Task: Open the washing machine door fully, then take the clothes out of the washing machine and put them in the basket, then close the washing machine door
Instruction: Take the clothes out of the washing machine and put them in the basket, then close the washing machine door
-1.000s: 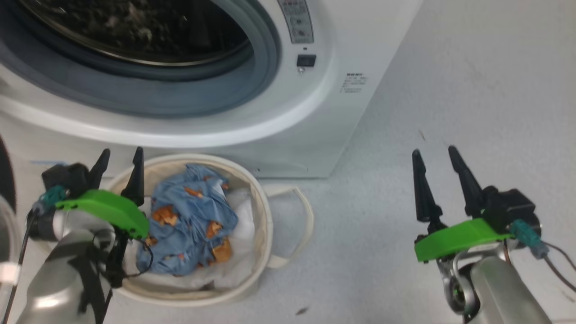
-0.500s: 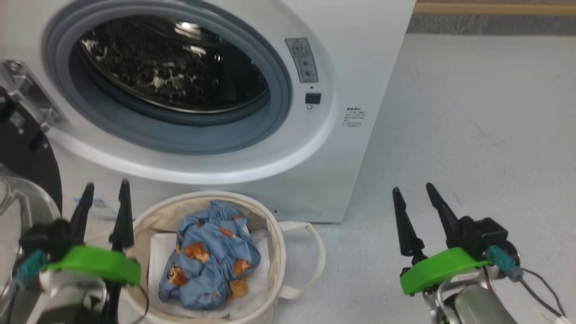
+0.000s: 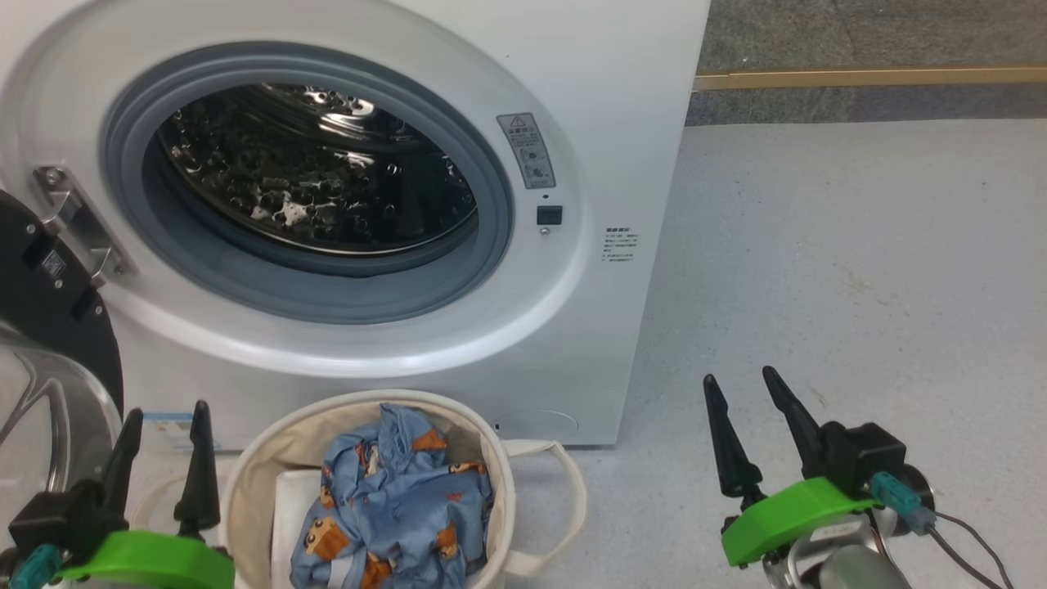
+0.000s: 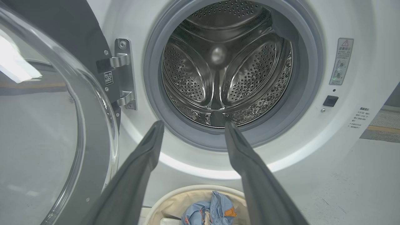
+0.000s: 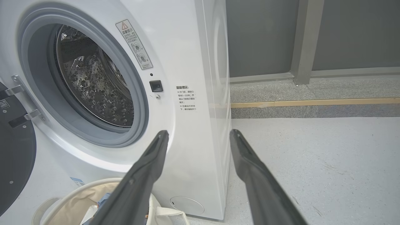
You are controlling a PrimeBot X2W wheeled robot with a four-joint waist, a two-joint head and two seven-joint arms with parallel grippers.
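The washing machine (image 3: 622, 74) (image 4: 359, 18) (image 5: 187, 37) stands with its steel drum (image 3: 319, 172) (image 4: 225, 62) bare inside. Its door (image 3: 41, 327) (image 4: 56, 131) (image 5: 12, 162) hangs swung out at the left, glass bulging toward me. Below the machine's front stands the basket (image 3: 245, 466) (image 4: 175, 200) (image 5: 78, 197), holding the blue bear-print clothes (image 3: 393, 507) (image 4: 212, 209) on a white sheet. My left gripper (image 3: 164, 421) (image 4: 192, 125) is open beside the basket's left rim, holding nothing. Over the floor to the right, my right gripper (image 3: 740, 384) (image 5: 200, 132) is open and holds nothing.
Grey floor (image 3: 859, 286) spreads to the machine's right. A brass strip (image 3: 867, 78) (image 5: 312, 102) and a grey wall (image 5: 343, 31) with a post lie beyond it. The basket's loop handle (image 3: 564, 483) sticks out toward the right gripper.
The head camera has tilted up, so more of the drum and the far floor shows. Both grippers stay open; the clothes lie differently in the basket.
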